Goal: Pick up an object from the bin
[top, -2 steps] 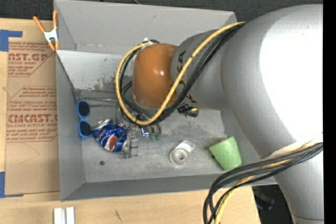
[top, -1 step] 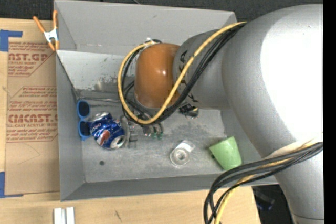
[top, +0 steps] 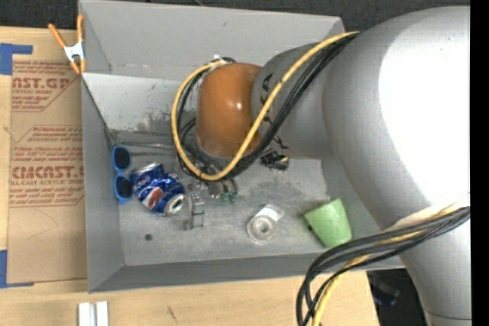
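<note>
Presently, by the bin's [top: 103, 240] near wall: green cup [top: 328, 222], clear round cap [top: 263, 224]. Further in: gripper [top: 195, 211], low beside a crushed blue can [top: 158, 193], its opening not discernible. Advised: centre over the can and straddle its narrow width, avoiding the blue sunglasses [top: 121, 173] at the left wall.

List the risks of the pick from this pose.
1. The gripper sits low, close beside the crushed blue can; a grasp here might clip its edge and push it away.
2. The can lies right beside the blue glasses, so both may shift together.
3. The arm's orange cover hides part of the bin floor, so contact beneath it would likely go unchecked.
</note>
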Motion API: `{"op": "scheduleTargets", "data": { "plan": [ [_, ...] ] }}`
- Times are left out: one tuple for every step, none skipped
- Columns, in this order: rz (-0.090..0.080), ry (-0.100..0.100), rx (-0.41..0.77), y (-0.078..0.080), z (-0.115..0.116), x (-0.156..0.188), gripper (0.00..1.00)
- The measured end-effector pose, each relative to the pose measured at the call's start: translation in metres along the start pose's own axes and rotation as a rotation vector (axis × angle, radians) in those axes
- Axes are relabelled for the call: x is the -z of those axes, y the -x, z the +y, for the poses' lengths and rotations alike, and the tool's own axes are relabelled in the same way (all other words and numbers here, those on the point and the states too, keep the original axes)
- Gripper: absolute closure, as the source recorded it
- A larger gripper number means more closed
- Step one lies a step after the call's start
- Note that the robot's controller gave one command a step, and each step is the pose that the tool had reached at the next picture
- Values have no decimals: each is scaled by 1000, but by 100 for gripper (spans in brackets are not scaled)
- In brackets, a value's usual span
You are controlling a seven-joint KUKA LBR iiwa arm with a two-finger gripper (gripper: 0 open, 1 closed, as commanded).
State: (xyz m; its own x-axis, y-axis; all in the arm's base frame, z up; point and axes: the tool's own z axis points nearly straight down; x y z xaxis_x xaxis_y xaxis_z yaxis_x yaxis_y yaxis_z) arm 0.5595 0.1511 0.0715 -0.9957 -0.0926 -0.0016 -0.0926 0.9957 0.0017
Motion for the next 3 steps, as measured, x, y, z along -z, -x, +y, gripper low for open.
{"op": "scheduleTargets", "data": {
  "plan": [
    [-3, 1, 97, 33, 56, 4, 0],
    [-3, -1, 93, 33, 53, 4, 100],
    [-3, -1, 93, 33, 53, 4, 100]
  ]
}}
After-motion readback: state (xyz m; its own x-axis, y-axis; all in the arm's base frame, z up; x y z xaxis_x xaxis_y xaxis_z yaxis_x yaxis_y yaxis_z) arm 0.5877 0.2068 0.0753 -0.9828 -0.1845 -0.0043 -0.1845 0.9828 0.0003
